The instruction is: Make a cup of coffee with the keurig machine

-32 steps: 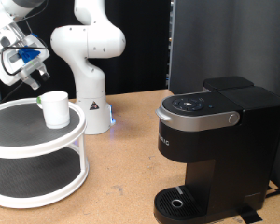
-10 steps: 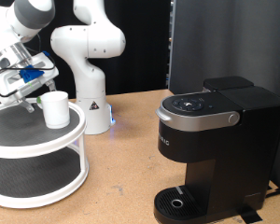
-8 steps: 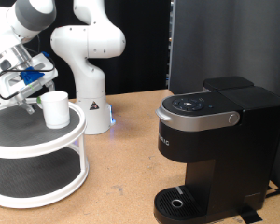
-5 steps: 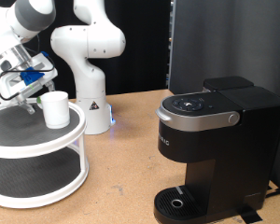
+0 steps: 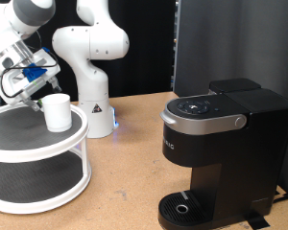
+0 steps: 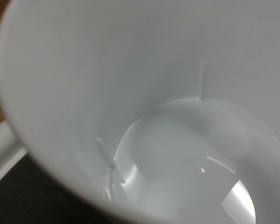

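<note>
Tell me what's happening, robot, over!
Tool beside white mug on round shelf's top tier. Mug empty. Keurig untouched, lid shut.

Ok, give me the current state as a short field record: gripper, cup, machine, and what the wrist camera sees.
gripper: at the exterior view's upper left, close beside the cup, on its left in that view
cup: white, upright on the top tier of the round white stand; not seen between the fingers
cup contents: the wrist view looks into it, empty
keurig machine: at the exterior view's right, lid down, nothing on its drip base
</note>
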Available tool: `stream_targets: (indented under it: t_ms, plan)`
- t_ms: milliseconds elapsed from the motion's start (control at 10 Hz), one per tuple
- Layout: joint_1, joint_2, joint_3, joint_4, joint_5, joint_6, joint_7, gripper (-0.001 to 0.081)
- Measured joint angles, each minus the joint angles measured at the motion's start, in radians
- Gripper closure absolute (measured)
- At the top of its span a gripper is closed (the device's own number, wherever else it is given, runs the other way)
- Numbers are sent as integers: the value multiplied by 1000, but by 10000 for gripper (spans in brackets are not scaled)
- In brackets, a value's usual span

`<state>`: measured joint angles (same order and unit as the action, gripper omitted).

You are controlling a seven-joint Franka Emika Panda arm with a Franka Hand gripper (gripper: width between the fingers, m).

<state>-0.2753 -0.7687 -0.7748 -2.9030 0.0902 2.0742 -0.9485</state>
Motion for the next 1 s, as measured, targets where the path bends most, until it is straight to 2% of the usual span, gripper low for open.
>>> stream_targets:
  t_ms: [500,600,700,800,900,1000]
  plan:
    - [-34,-29,35,0,0,-21,24,13]
    - [-36,-29,44,-1,1,-20,37,185]
    - [-36,-29,52,-1,2,-15,50,185]
    - [-36,-29,60,-2,5,-9,61,389]
    - [-36,-29,68,-4,10,-1,73,522]
    - [-36,-29,77,-5,16,7,83,522]
